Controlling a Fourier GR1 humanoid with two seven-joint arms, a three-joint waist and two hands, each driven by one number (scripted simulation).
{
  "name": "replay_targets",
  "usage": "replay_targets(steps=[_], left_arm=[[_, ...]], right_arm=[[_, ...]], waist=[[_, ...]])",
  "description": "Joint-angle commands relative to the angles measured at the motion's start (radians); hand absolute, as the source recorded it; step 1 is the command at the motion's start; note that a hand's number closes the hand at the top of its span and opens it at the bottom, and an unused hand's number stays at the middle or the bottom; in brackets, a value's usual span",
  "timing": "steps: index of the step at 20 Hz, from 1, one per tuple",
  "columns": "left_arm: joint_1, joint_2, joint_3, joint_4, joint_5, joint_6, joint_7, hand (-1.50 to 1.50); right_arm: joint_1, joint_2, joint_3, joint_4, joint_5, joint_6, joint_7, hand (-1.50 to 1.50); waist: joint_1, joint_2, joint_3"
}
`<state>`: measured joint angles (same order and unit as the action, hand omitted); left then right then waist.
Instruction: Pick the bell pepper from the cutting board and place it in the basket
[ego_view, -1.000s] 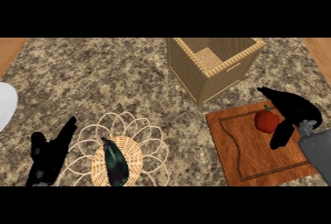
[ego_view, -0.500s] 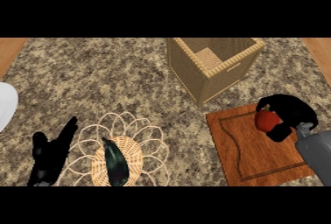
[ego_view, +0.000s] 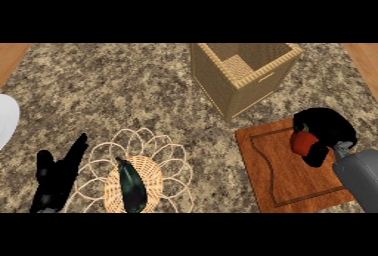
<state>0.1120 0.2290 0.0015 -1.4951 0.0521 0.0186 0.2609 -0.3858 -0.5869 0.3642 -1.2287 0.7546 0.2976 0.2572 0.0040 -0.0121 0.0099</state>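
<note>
1. Curling round the red bell pepper (ego_view: 301, 143), the black right hand (ego_view: 325, 131) holds it over the brown wooden cutting board (ego_view: 291, 182).
2. Tall square wicker basket (ego_view: 240, 75) lies up-left, nearer this hand.
3. Black left hand (ego_view: 57, 176) rests open (lower left).

Right robot hand (ego_view: 325, 131) curled round red bell pepper (ego_view: 303, 143), over upper right of wooden cutting board (ego_view: 288, 170). Tall wicker basket (ego_view: 240, 75) on speckled table (ego_view: 118, 95), just beyond board. Left robot hand (ego_view: 57, 177) resting open at lower left, beside flat woven trivet (ego_view: 144, 172) carrying dark eggplant (ego_view: 133, 186). White plate (ego_view: 6, 120) at left edge.
</note>
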Motion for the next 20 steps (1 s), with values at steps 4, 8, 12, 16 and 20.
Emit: replay_targets(steps=[4,8,12,16,20], left_arm=[[0.018,-0.034,-0.033,0.045,-0.007,-0.002,0.035,0.0],[0.047,-0.021,-0.008,0.052,0.014,-0.018,0.036,0.0],[0.055,-0.019,0.006,0.036,0.01,-0.007,0.039,0.0],[0.077,-0.024,-0.001,0.018,0.003,-0.003,0.034,0.0],[0.045,-0.011,0.023,0.066,0.006,-0.016,0.009,0.0]], right_arm=[[-0.031,0.258,0.325,-0.278,0.118,0.039,0.022,1.5],[0.035,0.429,0.519,-0.412,0.232,0.007,0.161,1.5],[0.149,0.55,0.468,-0.559,0.139,-0.069,0.23,1.5],[0.2,0.583,0.389,-0.735,-0.075,-0.256,0.23,1.5],[0.18,0.585,0.397,-0.962,-0.065,-0.267,0.377,1.5]], waist=[[0.016,0.003,-0.013],[-0.003,0.0,-0.012],[-0.024,0.004,-0.01],[-0.014,0.008,-0.008],[-0.027,0.006,-0.011]])
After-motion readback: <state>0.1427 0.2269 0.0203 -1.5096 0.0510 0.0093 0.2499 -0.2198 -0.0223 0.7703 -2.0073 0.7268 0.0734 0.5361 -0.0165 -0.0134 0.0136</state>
